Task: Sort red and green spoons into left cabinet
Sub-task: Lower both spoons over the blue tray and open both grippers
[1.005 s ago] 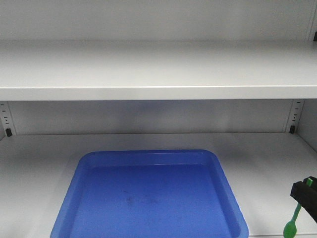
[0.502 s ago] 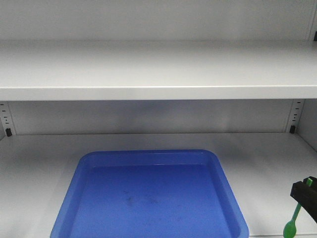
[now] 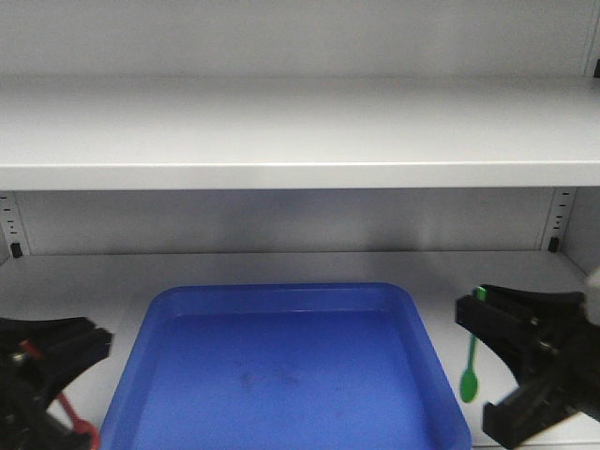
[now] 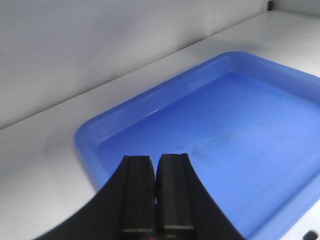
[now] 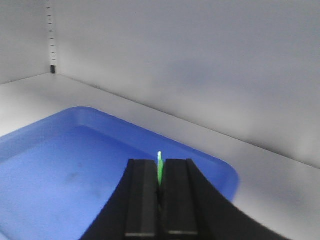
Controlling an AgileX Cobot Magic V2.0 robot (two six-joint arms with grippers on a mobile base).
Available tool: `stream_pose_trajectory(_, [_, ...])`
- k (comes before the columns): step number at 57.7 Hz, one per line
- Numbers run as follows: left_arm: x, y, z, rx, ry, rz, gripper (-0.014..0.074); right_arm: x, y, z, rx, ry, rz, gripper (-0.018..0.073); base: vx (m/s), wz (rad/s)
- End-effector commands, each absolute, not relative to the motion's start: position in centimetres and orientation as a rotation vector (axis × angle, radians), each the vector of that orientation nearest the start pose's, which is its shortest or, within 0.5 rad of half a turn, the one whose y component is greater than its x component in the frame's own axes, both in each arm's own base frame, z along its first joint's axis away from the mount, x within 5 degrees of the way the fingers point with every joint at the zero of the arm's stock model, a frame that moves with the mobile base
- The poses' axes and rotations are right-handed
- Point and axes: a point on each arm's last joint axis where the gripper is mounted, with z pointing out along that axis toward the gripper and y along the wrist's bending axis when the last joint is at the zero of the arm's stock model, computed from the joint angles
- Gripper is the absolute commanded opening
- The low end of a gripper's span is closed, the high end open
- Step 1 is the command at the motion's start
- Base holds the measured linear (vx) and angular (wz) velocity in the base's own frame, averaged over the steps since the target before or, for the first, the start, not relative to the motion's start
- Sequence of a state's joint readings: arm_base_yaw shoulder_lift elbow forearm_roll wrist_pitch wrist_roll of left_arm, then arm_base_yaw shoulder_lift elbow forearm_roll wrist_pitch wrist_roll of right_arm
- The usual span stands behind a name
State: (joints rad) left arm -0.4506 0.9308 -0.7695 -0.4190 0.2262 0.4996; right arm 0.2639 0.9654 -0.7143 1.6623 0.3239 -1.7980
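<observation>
Red spoon (image 3: 66, 409) is hanging pinched in my left gripper (image 4: 156, 162), and my right gripper (image 5: 160, 167) is pinching the green spoon (image 3: 471, 364). Both are hovering beside the blue tray (image 3: 281, 292) inside the left cabinet (image 3: 281, 131). Next, I think, I am lowering them in gently.

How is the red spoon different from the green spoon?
The red spoon is held by the left gripper, and the green spoon by the right gripper. The red spoon slants at the left side of the blue tray, while the green spoon hangs almost straight down at its right side. Both are thin, pinched by the handle with the bowl lowest, and outside the tray.
</observation>
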Motion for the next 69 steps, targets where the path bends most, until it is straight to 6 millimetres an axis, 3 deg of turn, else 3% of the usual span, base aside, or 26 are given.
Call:
stream_pose_trajectory(1, [18.6, -10.4, 37.1, 0.517, 1.667, -0.351, 0.0000, 20.2, 9.1, 36.4, -0.611, 1.556, 0.438, -0.0003, 0.00, 0.00])
stream_pose_trajectory(29, [23.7, -16.3, 36.8, 0.508, 1.574, -0.381, 0.0000, 26.2, 11.9, 35.8, -0.654, 1.575, 0.608, -0.0003, 0.00, 0.00])
stream_pose_trajectory(48, [26.9, -18.4, 36.0, 0.372, 1.585, -0.458, 0.0001, 29.0, 12.9, 35.0, -0.668, 1.601, 0.639, 0.0020, 0.00, 0.00])
stream_pose_trajectory(62, [27.2, -18.6, 36.0, 0.359, 1.588, -0.468, 0.0066, 29.0, 12.9, 35.0, -0.669, 1.600, 0.639, 0.0167, 0.00, 0.00])
stream_pose_trajectory(69, [27.2, -18.6, 36.0, 0.362, 1.592, -0.469, 0.0165, 29.0, 12.9, 35.0, -0.672, 1.598, 0.643, 0.0321, 0.00, 0.00])
